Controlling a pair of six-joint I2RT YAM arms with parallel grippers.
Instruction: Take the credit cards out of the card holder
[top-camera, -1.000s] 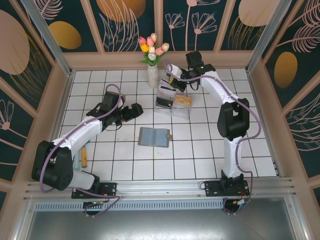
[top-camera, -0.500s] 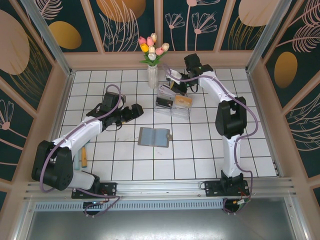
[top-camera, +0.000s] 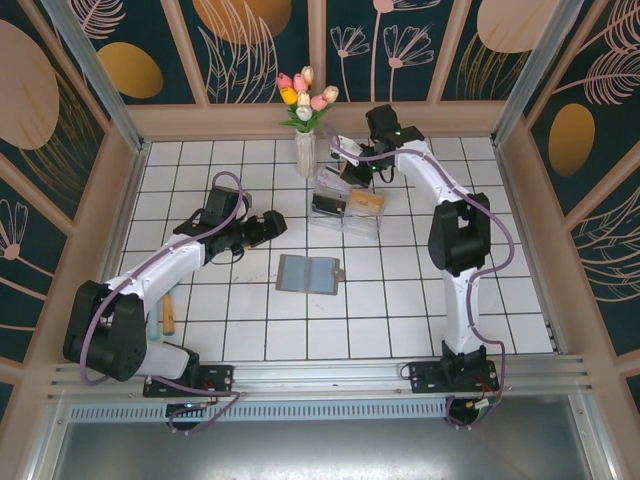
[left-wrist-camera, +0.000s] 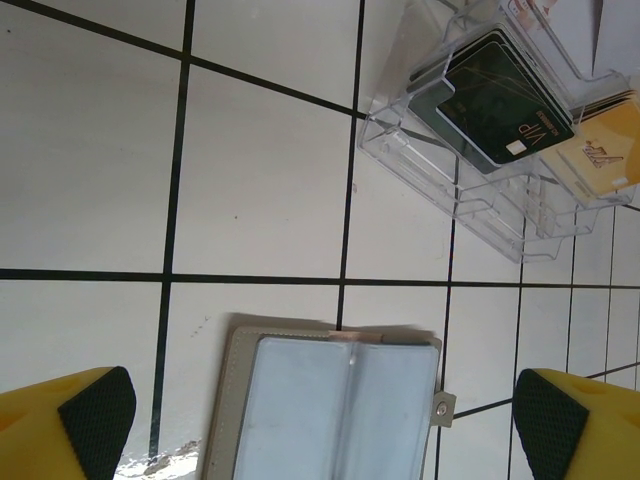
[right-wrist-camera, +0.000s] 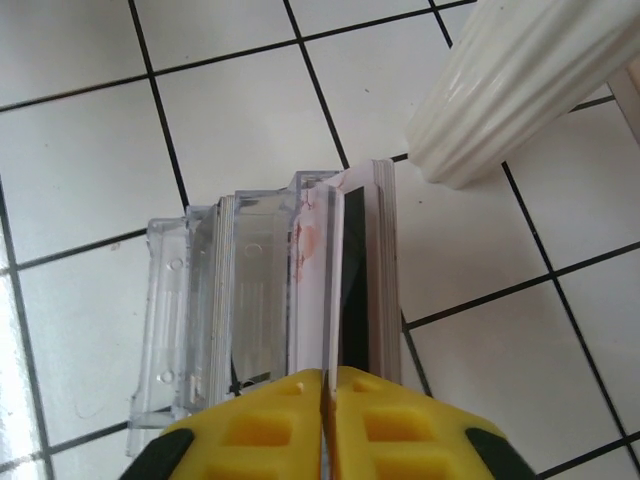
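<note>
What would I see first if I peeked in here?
The pink and yellow tulips in a white vase at the back catch the eye first. Next come the clear tray of cards beside the vase, and the grey card holder lying open in the middle.

a white tiled surface (top-camera: 400, 300) with dark grout lines forms the floor of the cell, evenly lit, with only soft shadows. wood-framed wall panels (top-camera: 250, 50) stand along its far, left and right edges, dark teal with pale leaf and flower outlines and golden ovals. slanted aluminium posts (top-camera: 95, 75) rise at the far corners. a metal rail (top-camera: 320, 375) runs along the near edge. a white ribbed vase (top-camera: 305, 152) of tulips (top-camera: 305, 95) stands at the far edge.
</note>
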